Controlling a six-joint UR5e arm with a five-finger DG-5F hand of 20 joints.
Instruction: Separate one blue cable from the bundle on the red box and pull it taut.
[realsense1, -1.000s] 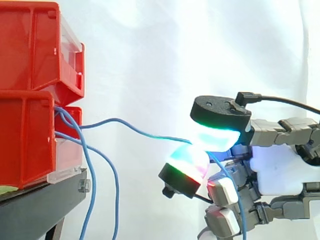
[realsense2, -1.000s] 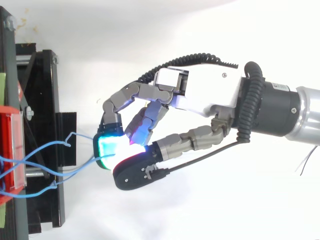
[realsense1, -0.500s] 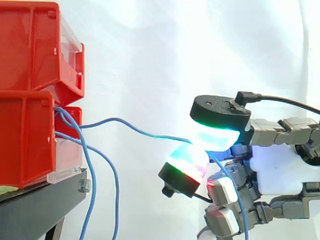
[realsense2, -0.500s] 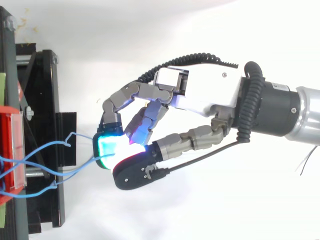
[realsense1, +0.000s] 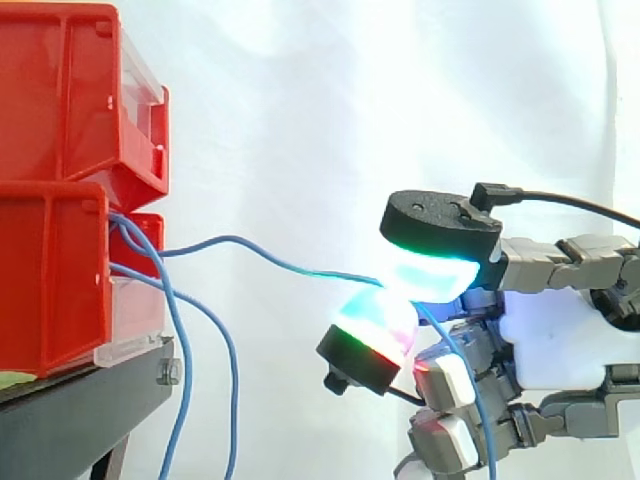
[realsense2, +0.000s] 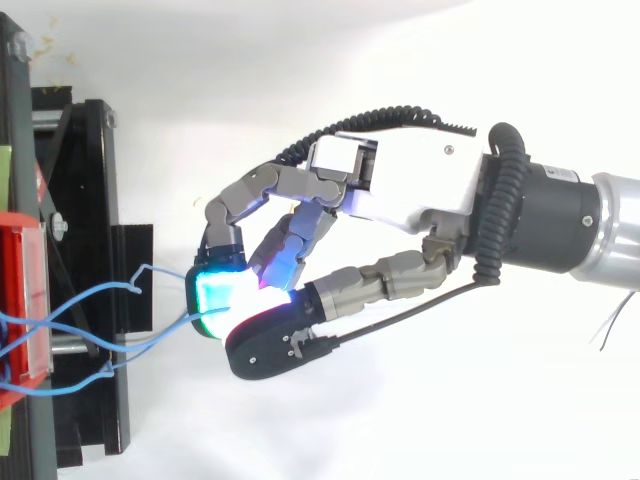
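Red bins (realsense1: 70, 190) are stacked at the left on a black stand (realsense1: 80, 410). Several thin blue cables (realsense1: 180, 330) come out of the lower bin's front. One blue cable (realsense1: 260, 252) runs rightward with a slight sag to my hand (realsense1: 560, 330), which pinches it between a cyan glowing pad (realsense1: 430, 272) and a red-green glowing pad (realsense1: 378, 325). Its free end hangs down past the hand. From above, the hand (realsense2: 400, 200) sits right of the stand, and the pinched cable (realsense2: 165, 325) runs left to the red bin (realsense2: 25, 300).
Other blue cables droop from the bin down past the stand's edge (realsense1: 230, 400). The black stand (realsense2: 80, 280) lies along the left edge in the top view. A white curtain (realsense1: 350, 120) hangs behind.
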